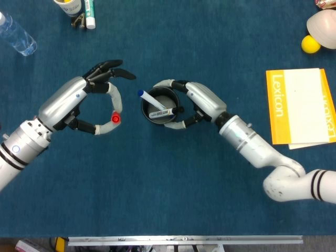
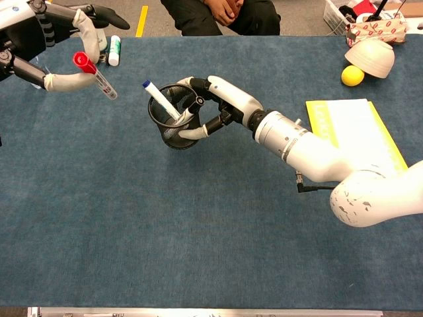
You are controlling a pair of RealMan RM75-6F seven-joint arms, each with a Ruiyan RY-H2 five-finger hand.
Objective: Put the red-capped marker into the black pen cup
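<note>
My left hand (image 1: 86, 102) (image 2: 56, 39) pinches the red-capped marker (image 1: 115, 117) (image 2: 94, 72) between thumb and a finger, held off the table with the red cap toward the cameras. The black mesh pen cup (image 1: 160, 107) (image 2: 170, 123) is gripped by my right hand (image 1: 194, 102) (image 2: 215, 105), fingers wrapped around its rim and side. Inside the cup leans a blue-capped marker (image 1: 151, 101) (image 2: 158, 101). The red-capped marker is held up to the left of the cup, apart from it.
A yellow-and-white book (image 1: 302, 105) (image 2: 353, 129) lies at the right. A bowl (image 1: 323, 29) (image 2: 370, 56) and yellow ball (image 1: 310, 44) (image 2: 351, 75) are at the far right. A bottle (image 1: 16, 34), a small cup and a glue stick (image 1: 89, 13) stand far left.
</note>
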